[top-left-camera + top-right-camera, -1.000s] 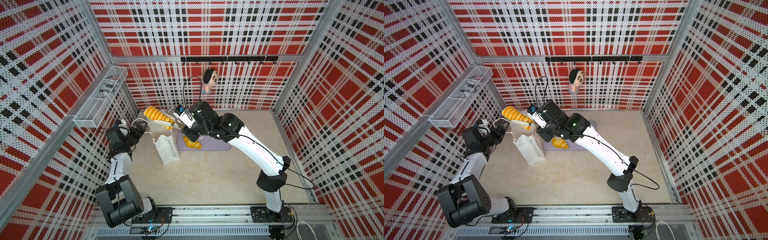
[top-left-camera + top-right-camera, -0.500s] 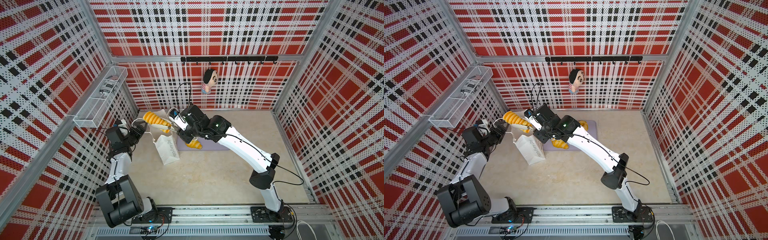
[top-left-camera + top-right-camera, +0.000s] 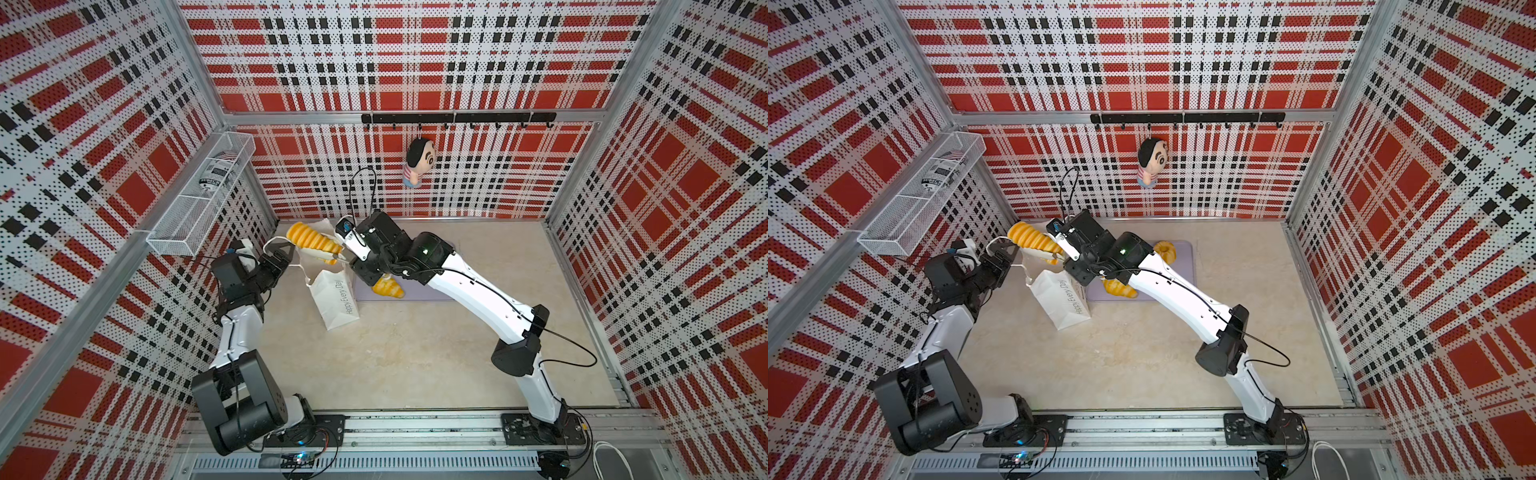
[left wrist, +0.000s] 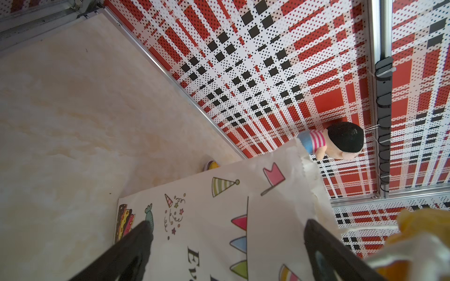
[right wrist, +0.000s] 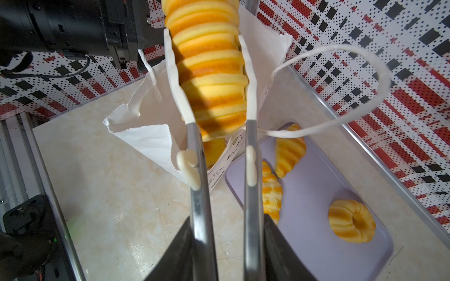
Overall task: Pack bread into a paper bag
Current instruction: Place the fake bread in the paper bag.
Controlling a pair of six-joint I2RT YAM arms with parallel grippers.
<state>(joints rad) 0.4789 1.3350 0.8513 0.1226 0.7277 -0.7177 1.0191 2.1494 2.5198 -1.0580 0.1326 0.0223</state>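
Observation:
A ridged striped long roll (image 5: 209, 73) hangs tilted over the mouth of the white paper bag (image 3: 336, 301), clamped between the white tips of metal tongs (image 5: 198, 194). My right gripper (image 5: 226, 231) is easing open on the tongs' arms. A yellow piece (image 5: 214, 148) shows inside the bag under the roll. My left gripper (image 3: 279, 254) stands open at the bag's left side, with a cord handle looped at its fingers and the printed bag wall (image 4: 219, 219) behind them. Two croissants (image 5: 289, 149) (image 5: 271, 194) and a ring bun (image 5: 351, 225) lie on the tray.
The flat lavender tray (image 5: 316, 185) lies just right of the bag, under my right arm. A wire basket (image 3: 199, 199) juts from the left wall above my left arm. A doll (image 3: 417, 164) hangs from the back hook rail.
My right arm has carried the roll a little left and lower, closer over the bag mouth. The left arm and the bag have stayed put.

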